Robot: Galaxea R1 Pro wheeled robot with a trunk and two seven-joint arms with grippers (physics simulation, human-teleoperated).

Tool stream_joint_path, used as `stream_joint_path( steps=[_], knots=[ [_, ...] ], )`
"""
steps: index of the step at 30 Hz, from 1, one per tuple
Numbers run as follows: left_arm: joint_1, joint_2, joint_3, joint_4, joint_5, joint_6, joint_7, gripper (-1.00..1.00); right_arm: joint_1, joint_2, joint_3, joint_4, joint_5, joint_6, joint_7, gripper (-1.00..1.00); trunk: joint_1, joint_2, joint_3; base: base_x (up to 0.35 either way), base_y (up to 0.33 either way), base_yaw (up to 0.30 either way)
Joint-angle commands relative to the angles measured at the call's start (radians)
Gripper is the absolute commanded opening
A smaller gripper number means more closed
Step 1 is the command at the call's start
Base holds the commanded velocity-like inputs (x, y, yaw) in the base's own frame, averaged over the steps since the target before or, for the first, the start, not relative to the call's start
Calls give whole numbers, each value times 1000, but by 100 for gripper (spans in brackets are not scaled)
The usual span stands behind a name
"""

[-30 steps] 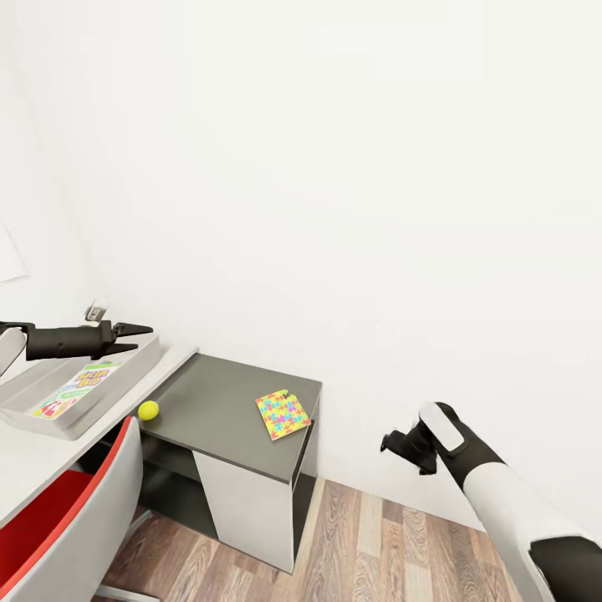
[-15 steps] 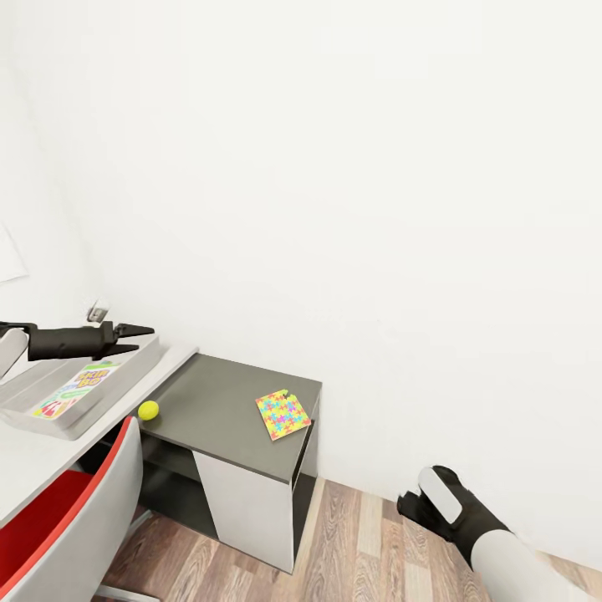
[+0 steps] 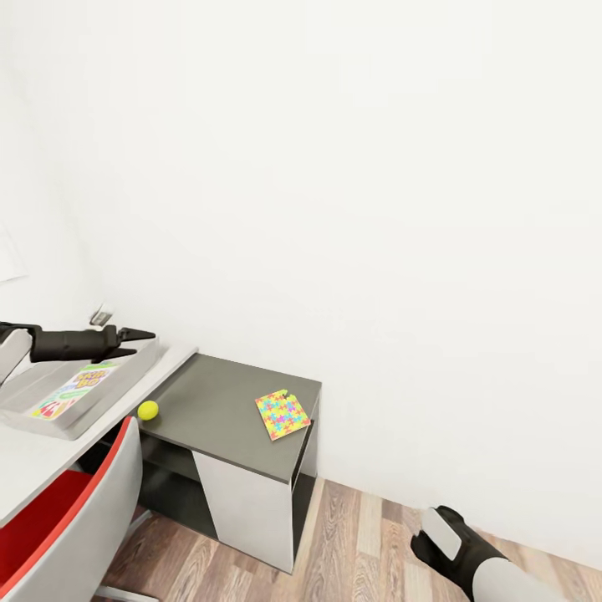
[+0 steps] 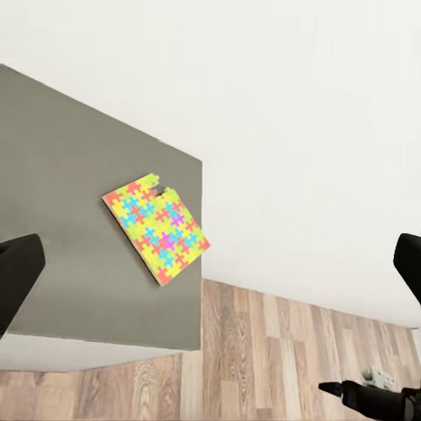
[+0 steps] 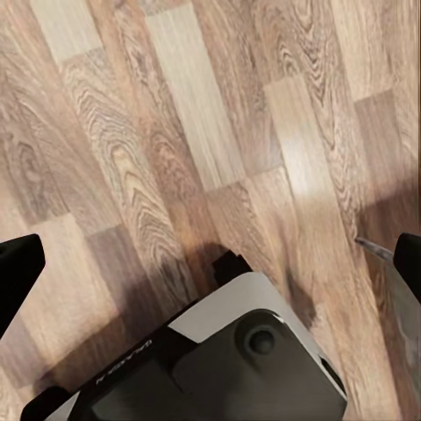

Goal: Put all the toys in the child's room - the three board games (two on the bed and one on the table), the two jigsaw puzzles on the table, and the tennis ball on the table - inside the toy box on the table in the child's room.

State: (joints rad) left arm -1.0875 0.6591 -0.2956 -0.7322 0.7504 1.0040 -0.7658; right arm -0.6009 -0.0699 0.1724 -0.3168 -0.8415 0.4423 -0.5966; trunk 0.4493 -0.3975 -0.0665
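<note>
The toy box (image 3: pixel 127 373), a light grey tray, sits on the pale table (image 3: pixel 25 456) at the left, with the SKIP-BO board game (image 3: pixel 73 390) lying flat inside it. My left gripper (image 3: pixel 134 342) hovers open over the tray's far end, holding nothing. On the lower dark grey cabinet top (image 3: pixel 217 401) rest the tennis ball (image 3: pixel 148 410) near its left edge and one jigsaw puzzle (image 3: pixel 283 414) near its right edge. The jigsaw puzzle (image 4: pixel 158 230) lies ahead of my left gripper (image 4: pixel 219 263). My right gripper (image 5: pixel 215 263) is open and points down at the floor.
A red-and-grey chair (image 3: pixel 71 518) stands tucked against the table at the lower left. The white wall (image 3: pixel 351 209) runs close behind the cabinet. Wood-plank floor (image 3: pixel 359 543) lies open to the cabinet's right, where my right forearm (image 3: pixel 468 560) hangs low.
My right arm has dropped from beside the cabinet down toward the floor. The left gripper has sunk very slightly over the tray. The toys have not moved.
</note>
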Motion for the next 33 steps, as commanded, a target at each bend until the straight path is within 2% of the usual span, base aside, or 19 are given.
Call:
stream_joint_path(
  steps=[1,16,18,19,25,33],
  knots=[
    [-2,1,-4,0,1,3,-1,100,0,-1,8,0,-7,4,-6,100,1,-2,-2,0,0,-105],
    [4,-9,-12,0,-2,1,10,100,17,-1,10,8,-4,-8,28,100,1,-2,-2,0,0,-257],
    [5,-9,-12,2,-2,1,12,100,18,-1,15,8,-4,-8,29,100,1,-2,-2,0,0,-287],
    [9,-9,-13,3,-2,1,16,100,18,0,35,8,-5,-8,30,100,1,-2,-2,0,0,-288],
    [17,-9,-13,3,-3,0,34,100,18,1,72,8,-5,-9,32,100,1,-2,-2,0,0,-218],
    [19,-9,-14,5,-2,0,93,100,18,1,83,8,-4,-11,31,100,1,-2,-2,0,0,-39]
  ],
)
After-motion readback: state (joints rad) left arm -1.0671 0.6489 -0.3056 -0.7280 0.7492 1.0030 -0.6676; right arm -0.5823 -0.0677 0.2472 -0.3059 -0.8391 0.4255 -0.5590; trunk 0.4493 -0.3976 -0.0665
